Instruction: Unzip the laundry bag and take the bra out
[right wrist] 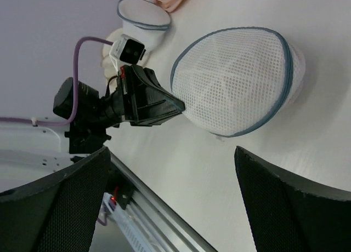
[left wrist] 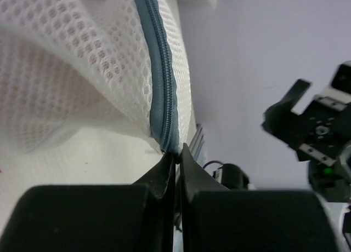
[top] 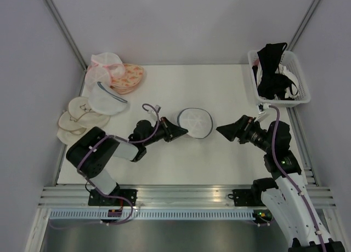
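The laundry bag point(top: 196, 122), a round white mesh dome with a grey-blue zipper rim point(left wrist: 162, 71), lies zipped in the middle of the table. It also shows in the right wrist view point(right wrist: 236, 82). My left gripper point(top: 178, 130) lies low at the bag's left edge. Its fingertips point(left wrist: 176, 156) are pressed together on the end of the zipper rim. My right gripper point(top: 222, 130) is open and empty, just right of the bag and apart from it, with its wide jaws point(right wrist: 171, 150) facing the bag. No pink bra shows; the mesh hides the inside.
A white basket point(top: 300, 85) of black bras stands at the back right. At the left are a pink mesh pouch point(top: 107, 66), an orange patterned bra point(top: 130, 76), another white mesh bag point(top: 107, 100) and cream padded cups point(top: 77, 118). Walls close in three sides.
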Controlling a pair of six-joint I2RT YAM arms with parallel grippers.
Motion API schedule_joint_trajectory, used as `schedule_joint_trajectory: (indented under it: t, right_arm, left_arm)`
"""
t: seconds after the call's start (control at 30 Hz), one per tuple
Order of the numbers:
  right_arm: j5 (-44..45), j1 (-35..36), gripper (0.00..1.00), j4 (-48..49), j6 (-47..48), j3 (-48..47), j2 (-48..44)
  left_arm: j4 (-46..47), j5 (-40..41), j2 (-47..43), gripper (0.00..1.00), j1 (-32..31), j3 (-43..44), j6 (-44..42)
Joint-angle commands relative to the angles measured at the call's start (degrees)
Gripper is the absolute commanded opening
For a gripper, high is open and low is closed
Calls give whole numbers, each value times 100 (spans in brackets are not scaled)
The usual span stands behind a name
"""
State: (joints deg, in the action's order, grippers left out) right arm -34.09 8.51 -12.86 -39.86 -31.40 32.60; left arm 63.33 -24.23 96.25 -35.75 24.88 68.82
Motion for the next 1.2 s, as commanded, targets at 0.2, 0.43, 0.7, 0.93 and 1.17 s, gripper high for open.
schedule_joint_trajectory:
  t: [0.2, 0.43, 0.7, 0.93, 1.17]
  right_arm:
    - [-978, 71, 98, 2506, -1251, 919, 528]
    - [155, 695, 98, 856, 302, -15, 835]
    - [1323, 2108, 79, 1075, 426, -60, 1915]
    - [1677, 2726, 75, 1830, 408, -68, 2628]
    - [1633, 2752, 73, 2613, 373, -340, 3646]
  left_arm:
    - [-2446, 1455, -2346, 2, -222, -45, 1801]
    - [-3802, 1764, -2831, 2, -240, 227, 1995]
    - [-3239, 1684, -2558, 2, -257, 148, 2347]
    - [-3494, 1658, -2743, 2, -257, 263, 2268]
    - [-3345, 1588, -2822, 2, -257, 122, 2417]
